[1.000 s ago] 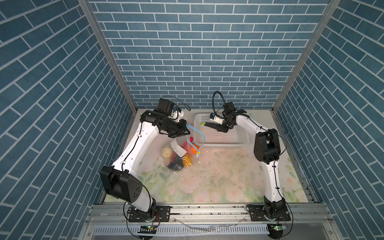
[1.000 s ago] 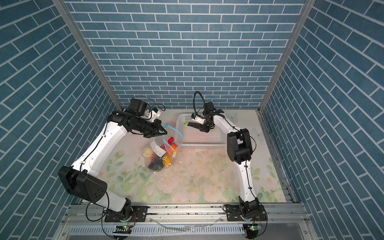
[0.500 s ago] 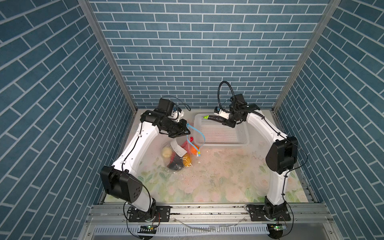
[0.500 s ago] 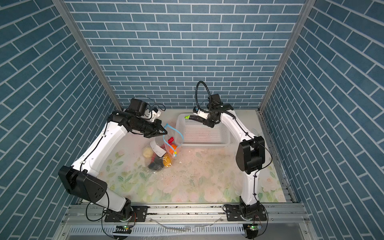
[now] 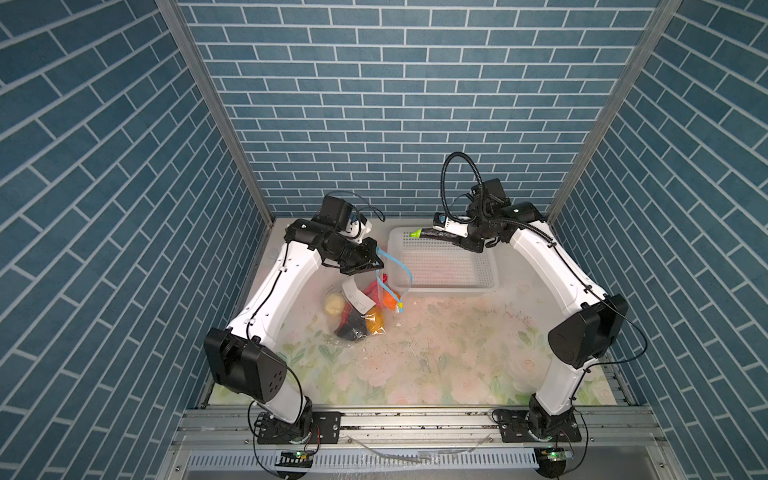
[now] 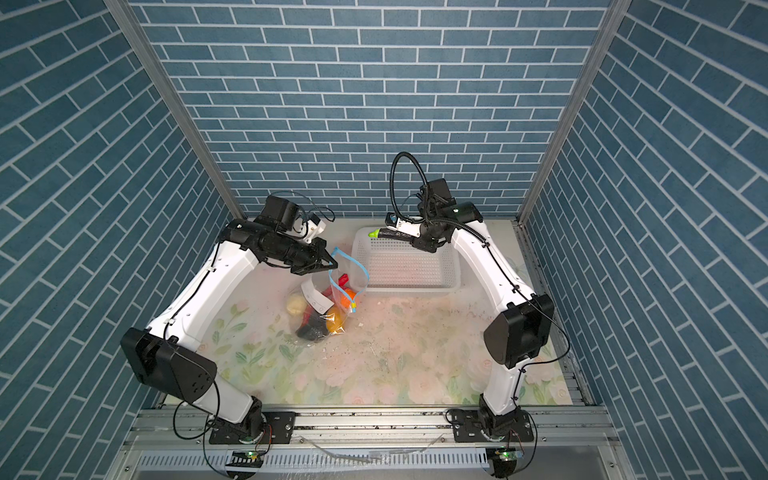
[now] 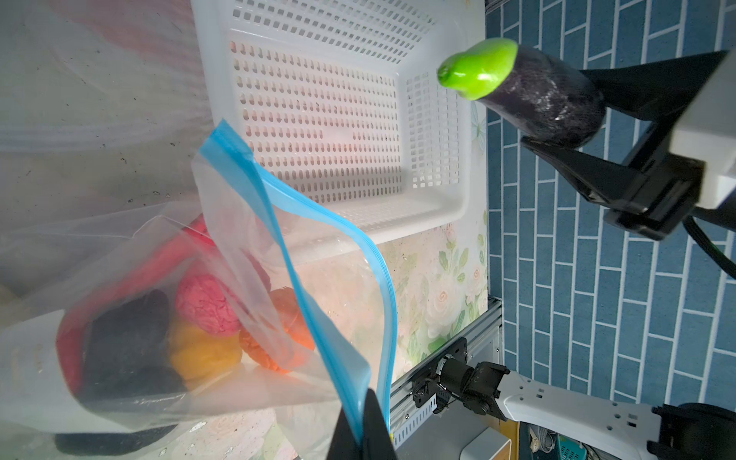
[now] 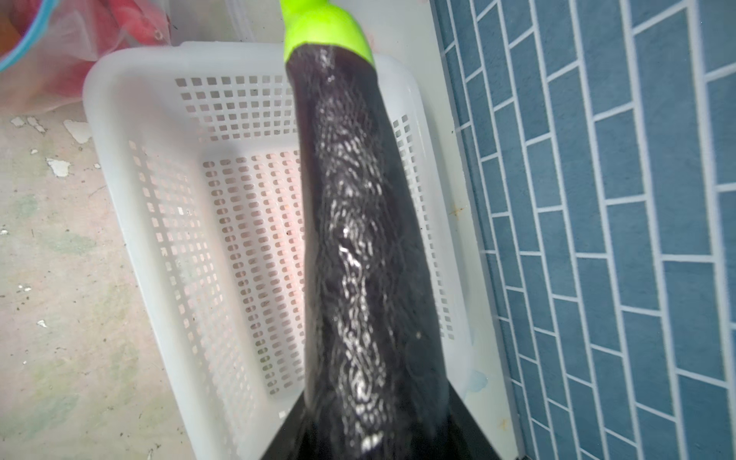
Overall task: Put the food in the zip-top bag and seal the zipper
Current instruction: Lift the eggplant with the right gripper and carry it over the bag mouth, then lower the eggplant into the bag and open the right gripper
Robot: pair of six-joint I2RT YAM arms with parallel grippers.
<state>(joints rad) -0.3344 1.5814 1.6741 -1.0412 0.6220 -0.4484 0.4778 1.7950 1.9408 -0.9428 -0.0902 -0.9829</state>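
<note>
The clear zip-top bag (image 5: 357, 307) (image 6: 318, 309) hangs with its mouth open and its base on the mat. Inside lies food: a cream ball (image 5: 333, 304), a pink ball (image 7: 207, 304), yellow (image 7: 203, 350), orange (image 7: 278, 334) and black (image 7: 123, 350) pieces. My left gripper (image 5: 376, 261) (image 6: 332, 263) (image 7: 362, 434) is shut on one lip of the light-blue zipper (image 7: 263, 207) and holds it up. My right gripper (image 5: 461, 240) (image 6: 415, 240) (image 8: 370, 430) is shut on a dark purple toy eggplant (image 5: 438, 234) (image 8: 350, 239) with a green cap, held above the basket's far corner.
A white perforated basket (image 5: 492, 272) (image 6: 455, 276) (image 7: 458, 207) (image 8: 119, 159) stands at the back, right of the bag, with nothing showing in it. Small white crumbs (image 5: 395, 325) dot the flowered mat. Blue brick walls close in on three sides.
The right arm has swung its elbow out to the right and drawn the eggplant up and back over the basket. The left arm and bag have stayed put.
</note>
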